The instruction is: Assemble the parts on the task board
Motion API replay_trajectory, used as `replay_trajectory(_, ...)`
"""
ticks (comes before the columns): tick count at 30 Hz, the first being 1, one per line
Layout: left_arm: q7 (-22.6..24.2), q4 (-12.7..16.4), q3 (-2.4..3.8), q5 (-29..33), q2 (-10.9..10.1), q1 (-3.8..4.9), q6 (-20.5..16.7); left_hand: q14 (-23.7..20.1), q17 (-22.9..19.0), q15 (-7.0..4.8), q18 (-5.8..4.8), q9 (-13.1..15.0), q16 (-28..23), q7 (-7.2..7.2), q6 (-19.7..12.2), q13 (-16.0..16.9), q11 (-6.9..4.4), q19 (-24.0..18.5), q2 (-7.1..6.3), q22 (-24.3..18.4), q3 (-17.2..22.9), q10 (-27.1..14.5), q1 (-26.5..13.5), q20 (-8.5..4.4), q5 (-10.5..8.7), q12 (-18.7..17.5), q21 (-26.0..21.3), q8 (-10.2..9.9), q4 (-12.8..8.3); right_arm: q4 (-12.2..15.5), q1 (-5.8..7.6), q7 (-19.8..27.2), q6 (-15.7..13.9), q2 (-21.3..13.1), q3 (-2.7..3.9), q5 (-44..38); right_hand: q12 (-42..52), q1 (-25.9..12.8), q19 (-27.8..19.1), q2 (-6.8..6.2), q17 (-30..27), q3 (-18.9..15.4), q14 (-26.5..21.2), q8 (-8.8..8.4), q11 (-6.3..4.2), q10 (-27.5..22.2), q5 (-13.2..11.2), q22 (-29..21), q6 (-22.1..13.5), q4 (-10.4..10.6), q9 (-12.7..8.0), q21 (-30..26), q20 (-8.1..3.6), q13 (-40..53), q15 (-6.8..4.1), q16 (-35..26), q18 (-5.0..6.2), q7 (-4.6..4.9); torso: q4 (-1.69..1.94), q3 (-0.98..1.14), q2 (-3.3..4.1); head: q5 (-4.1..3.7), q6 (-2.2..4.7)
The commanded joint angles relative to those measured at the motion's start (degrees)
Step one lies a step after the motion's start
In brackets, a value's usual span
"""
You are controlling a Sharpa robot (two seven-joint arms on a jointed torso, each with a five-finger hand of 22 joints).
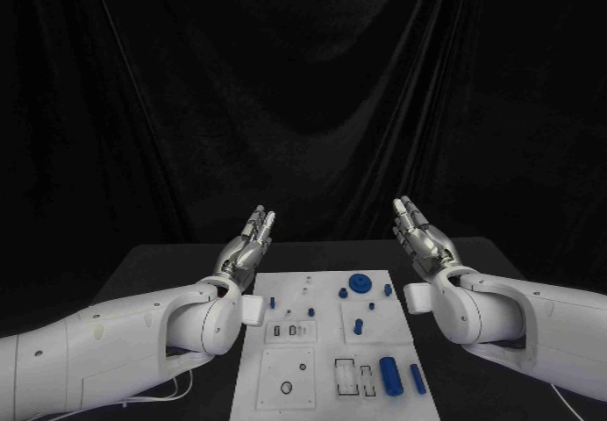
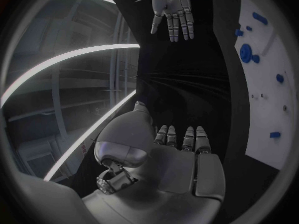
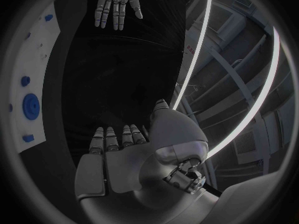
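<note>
The white task board (image 1: 332, 368) lies in the middle of the black table. On it sit blue parts: a round disc (image 1: 360, 282), a small peg (image 1: 358, 326), a thick cylinder (image 1: 389, 375) and a thin rod (image 1: 417, 378). My left hand (image 1: 249, 241) is raised above the table at the board's far left corner, fingers straight and together, holding nothing. My right hand (image 1: 423, 234) is raised at the far right corner in the same flat pose, empty. The left wrist view has the left hand (image 2: 177, 159) with the right hand (image 2: 173, 10) opposite it and the board (image 2: 268, 74) alongside.
Black cloth hangs behind the table. Dark tabletop (image 1: 165, 272) runs on both sides of the board. The board carries rectangular slots (image 1: 348, 375) and a round hole (image 1: 287, 387) near its front. The right wrist view shows the board's edge (image 3: 37, 64) with the blue disc (image 3: 30, 104).
</note>
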Motion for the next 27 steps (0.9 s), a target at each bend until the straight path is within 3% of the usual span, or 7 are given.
replay_trajectory(1,3.78,-0.11,-1.02,5.79,-0.02,1.22,11.87,0.07,-0.05,-14.05,0.61,0.09,-0.21,-0.47,0.06,-0.09,-0.44,0.05,0.16,-0.06,-0.26,0.00,0.96,-11.25,0.10,-0.20,-0.20,-0.12,0.09,0.21,0.42,1.37,5.24,-0.15,-0.19,4.24,-0.28,0.59,-0.02,0.16,-0.09,-0.27,-0.03,-0.22,0.00,-0.02,0.19,-0.10,0.01,0.07,-0.05,-0.22,-8.16,-0.07,-13.70,-0.24,0.67,-0.07,0.00,0.00,0.01,0.00,0.01)
replay_trajectory(7,4.54,-0.20,-2.46,7.67,-0.04,2.39,15.65,0.07,-0.05,-13.59,0.37,0.11,-0.21,-0.16,0.16,-0.09,-0.37,0.05,0.65,-0.06,0.24,0.00,1.61,-11.05,0.66,-0.20,-0.20,-0.11,0.09,0.21,0.42,1.37,5.24,-0.15,-0.19,4.24,-0.28,0.57,-0.02,0.27,-0.09,-0.37,-0.03,-0.22,0.84,-0.02,0.03,-0.10,0.01,0.12,-0.05,-0.22,-7.09,-0.07,-12.74,-0.24,1.00,0.68,0.00,0.00,0.01,0.00,0.01)
replay_trajectory(9,4.59,-0.21,-2.57,7.81,-0.05,2.48,15.93,0.07,-0.05,-13.14,0.20,0.13,-0.21,-0.01,0.25,-0.09,-0.32,0.05,0.91,-0.06,0.53,0.00,2.04,-10.78,1.64,-0.20,-0.20,-0.09,0.04,0.21,0.42,1.37,5.24,-0.15,-0.19,4.24,-0.28,0.61,-0.02,0.33,-0.09,-0.39,-0.03,-0.22,1.38,-0.02,0.00,-0.10,0.01,0.11,-0.05,-0.22,-6.49,-0.07,-12.26,-0.24,1.10,1.33,0.00,0.00,0.01,0.00,0.01)
replay_trajectory(10,6.25,-1.18,-2.58,5.87,0.08,2.26,19.36,0.07,-0.05,-12.68,0.07,0.12,-0.21,0.05,0.21,-0.09,-0.28,0.05,1.15,-0.06,0.70,0.00,2.19,-10.43,1.87,-0.20,-0.20,-0.10,0.12,0.63,0.43,-1.01,7.26,-1.94,-0.19,4.67,-0.28,0.62,-0.02,0.34,-0.09,-0.39,-0.03,-0.22,1.43,-0.02,0.01,-0.10,0.01,0.11,-0.05,-0.22,-6.43,-0.07,-12.21,-0.24,1.11,1.39,-0.01,0.02,0.01,-0.11,-0.32)
replay_trajectory(23,7.82,-1.82,-2.58,1.55,-0.37,1.80,19.69,0.07,-0.05,-10.88,-0.32,0.20,-0.21,0.70,0.57,-0.09,0.09,0.05,1.65,-0.06,1.18,0.00,3.01,-8.95,2.81,-0.20,-0.20,-0.03,0.16,0.89,0.43,-2.83,9.07,-2.42,-0.20,5.40,-0.28,0.94,-0.02,0.40,-0.09,-0.55,-0.03,-0.22,3.93,-0.02,-0.32,-0.10,0.01,0.11,-0.05,-0.22,-2.98,-0.07,-9.49,-0.24,1.55,3.70,-0.03,0.03,0.01,0.50,-1.08)
replay_trajectory(26,8.63,-2.02,-2.58,1.44,-0.47,1.65,20.76,0.07,-0.05,-9.52,0.58,0.32,-0.21,1.00,1.16,-0.09,0.30,0.05,2.15,-0.06,1.63,0.00,3.67,-6.63,3.80,-0.20,-0.20,0.11,0.17,1.01,0.44,-3.45,10.14,-2.52,-0.20,5.42,-0.28,1.00,-0.02,0.40,-0.09,-0.58,-0.03,-0.22,4.73,-0.02,-0.29,-0.10,0.01,0.12,-0.05,-0.22,-2.00,-0.07,-8.67,-0.24,1.60,4.52,-0.01,0.02,0.01,0.38,-1.46)
replay_trajectory(27,8.95,-2.05,-2.58,1.41,-0.52,1.57,21.30,0.07,-0.05,-9.22,0.99,0.37,-0.21,1.02,1.44,-0.09,0.33,0.05,2.20,-0.06,1.87,0.00,4.21,-5.97,4.70,-0.20,-0.20,0.16,0.15,1.05,0.45,-3.78,10.77,-2.57,-0.20,5.43,-0.28,1.27,-0.02,0.29,-0.09,-0.58,-0.03,-0.20,5.77,-0.02,-0.33,-0.10,0.03,0.10,-0.04,-0.22,-0.89,-0.07,-7.50,-0.24,1.63,5.59,-0.03,0.04,0.01,0.37,-1.52)
